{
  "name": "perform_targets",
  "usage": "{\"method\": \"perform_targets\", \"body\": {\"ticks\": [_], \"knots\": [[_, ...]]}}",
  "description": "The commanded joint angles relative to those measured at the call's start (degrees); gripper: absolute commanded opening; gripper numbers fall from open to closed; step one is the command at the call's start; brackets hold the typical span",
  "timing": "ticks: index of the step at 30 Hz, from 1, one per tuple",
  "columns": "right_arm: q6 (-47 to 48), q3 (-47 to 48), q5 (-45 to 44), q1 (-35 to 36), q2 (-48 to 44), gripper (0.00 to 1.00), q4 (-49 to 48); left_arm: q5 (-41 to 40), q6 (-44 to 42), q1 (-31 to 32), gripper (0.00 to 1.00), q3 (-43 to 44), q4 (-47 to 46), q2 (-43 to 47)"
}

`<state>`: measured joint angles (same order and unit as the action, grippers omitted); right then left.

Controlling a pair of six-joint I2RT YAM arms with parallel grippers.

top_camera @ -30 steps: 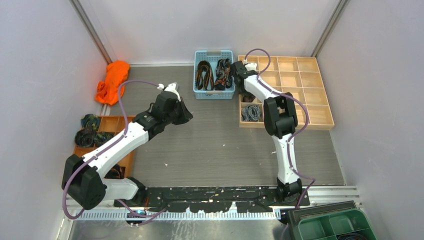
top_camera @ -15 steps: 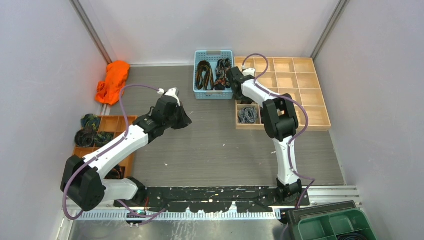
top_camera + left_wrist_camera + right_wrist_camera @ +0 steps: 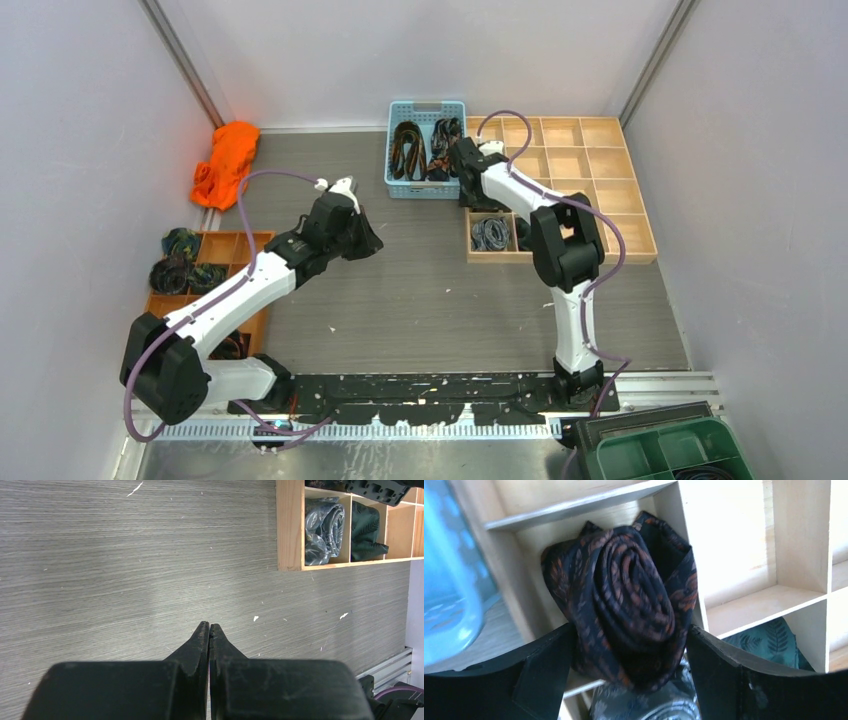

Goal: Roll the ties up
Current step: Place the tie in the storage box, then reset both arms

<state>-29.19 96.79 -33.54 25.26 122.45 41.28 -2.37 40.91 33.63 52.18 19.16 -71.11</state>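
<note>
Top view: the right arm reaches to the upper centre of the frame, at the seam between the blue basket (image 3: 427, 105) and the wooden divided tray (image 3: 600, 165); unrolled ties (image 3: 408, 150) lie in the basket. Right wrist view: the right gripper (image 3: 629, 630) is opening its jaws wide and letting go of a rolled tie (image 3: 634, 595), a dark coil with an orange-brown pattern that fills the centre of the frame over a tray compartment; whether the coil touches the compartment floor cannot be told. A green tie (image 3: 774, 642) shows at lower right and a grey coil (image 3: 649, 705) at the bottom edge, each in a nearer compartment. Left wrist view: the left gripper (image 3: 209, 630) hangs over the bare grey table (image 3: 125, 555) at lower centre, its jaws pressed together with nothing between them; the corner of the tray appears at upper right. An orange cloth (image 3: 225, 160) lies at the upper left of the top view.
</note>
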Motion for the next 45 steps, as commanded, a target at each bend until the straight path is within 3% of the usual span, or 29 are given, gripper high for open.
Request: {"method": "perform_targets", "body": {"ticks": [1,11,26,45], "knots": [[1.6,0.1,2.3,1.5,-6.6,0.86,1.2,-0.2,-0.4,-0.2,0.00,2.0,-0.2,1.0],[3.6,1.1,0.1,1.5,-13.6,0.88,1.2,-0.9,-0.4,-0.3,0.00,4.5,1.2,-1.0],[2.1,-8.6,2.4,1.5,-31.7,0.88,-5.3,-0.4,0.7,-0.3,0.00,3.2,1.6,0.7],[1.7,-12.9,2.4,1.5,-35.1,0.88,-6.1,-1.5,0.9,-0.3,0.00,1.9,2.2,2.9]]}}
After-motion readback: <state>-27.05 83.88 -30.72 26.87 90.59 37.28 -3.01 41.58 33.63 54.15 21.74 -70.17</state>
